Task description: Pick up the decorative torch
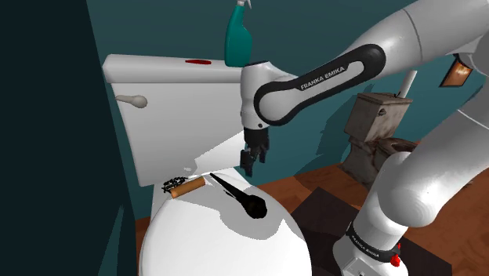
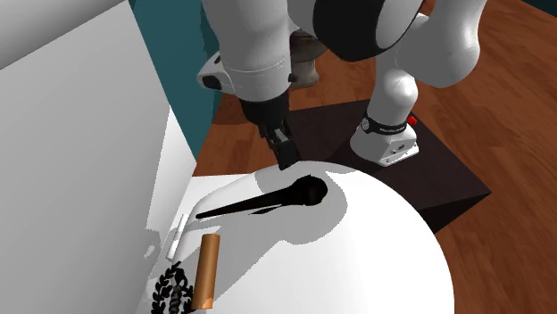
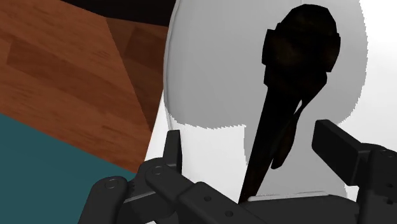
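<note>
From the shoulder view, the dark decorative torch (image 1: 239,196) lies flat on the white toilet lid (image 1: 204,243), thin end toward ten o'clock and bulbous head toward four. A short brown cylinder (image 1: 188,187) rests just off that thin end at about nine o'clock. The black gripper (image 1: 251,166) hangs at roughly twelve o'clock over the torch's middle, pointing down, with a gap I can see beneath its tips. In the second exterior view, the gripper (image 2: 286,159) sits at about one o'clock from the torch (image 2: 268,202), near the head and apart from it. The brown cylinder (image 2: 208,268) and a small white stick (image 2: 179,235) lie further off toward seven o'clock. In the wrist view, the fingers (image 3: 172,149) stand wide apart and grip nothing. The torch (image 3: 299,51) runs lengthwise through the gap between them, touching neither. To my eye the approach and lining-up are not yet done. The drop to the handle, the closing and the lift are all left.
</note>
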{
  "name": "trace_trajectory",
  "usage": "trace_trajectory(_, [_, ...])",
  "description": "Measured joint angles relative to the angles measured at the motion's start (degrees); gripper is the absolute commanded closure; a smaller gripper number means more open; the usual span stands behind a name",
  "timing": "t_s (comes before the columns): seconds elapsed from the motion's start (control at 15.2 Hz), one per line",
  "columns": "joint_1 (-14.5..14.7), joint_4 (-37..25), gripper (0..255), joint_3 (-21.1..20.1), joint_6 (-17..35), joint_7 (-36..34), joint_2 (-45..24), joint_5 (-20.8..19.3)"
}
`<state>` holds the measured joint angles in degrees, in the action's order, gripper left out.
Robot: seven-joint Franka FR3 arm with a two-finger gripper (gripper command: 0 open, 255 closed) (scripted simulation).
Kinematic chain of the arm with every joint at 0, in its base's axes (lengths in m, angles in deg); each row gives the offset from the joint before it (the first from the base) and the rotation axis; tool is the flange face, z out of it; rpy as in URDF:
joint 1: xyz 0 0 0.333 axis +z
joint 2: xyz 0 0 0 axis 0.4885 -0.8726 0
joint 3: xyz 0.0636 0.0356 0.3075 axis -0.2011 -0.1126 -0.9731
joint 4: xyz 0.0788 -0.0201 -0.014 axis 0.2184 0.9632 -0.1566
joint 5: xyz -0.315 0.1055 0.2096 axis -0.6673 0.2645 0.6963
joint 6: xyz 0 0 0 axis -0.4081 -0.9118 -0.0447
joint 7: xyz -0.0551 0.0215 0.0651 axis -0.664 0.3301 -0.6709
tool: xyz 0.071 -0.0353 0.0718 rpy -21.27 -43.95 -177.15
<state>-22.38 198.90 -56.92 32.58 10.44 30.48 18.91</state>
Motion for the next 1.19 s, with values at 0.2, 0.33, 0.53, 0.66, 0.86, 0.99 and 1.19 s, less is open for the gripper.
trace_trajectory(0.2, [0.7,-2.6,0,-1.8,3.1,-2.6,-6.5,-0.1])
trace_trajectory(0.33, [1.0,-3.8,0,-2.7,5.8,-4.2,-11.0,-0.5])
trace_trajectory(0.53, [1.4,-5.1,0,-3.4,8.3,-5.8,-15.3,-1.2])
trace_trajectory(0.66, [1.5,-5.0,0,-3.5,10.1,-6.3,-17.0,-1.7])
trace_trajectory(0.86, [1.6,-4.5,0,-3.6,12.4,-7.0,-18.9,-2.4])
trace_trajectory(0.99, [1.5,-4.2,255,-3.5,13.3,-7.0,-19.6,-2.7])
trace_trajectory(1.19, [1.5,-4.1,255,-3.5,13.6,-7.2,-19.8,-2.8])
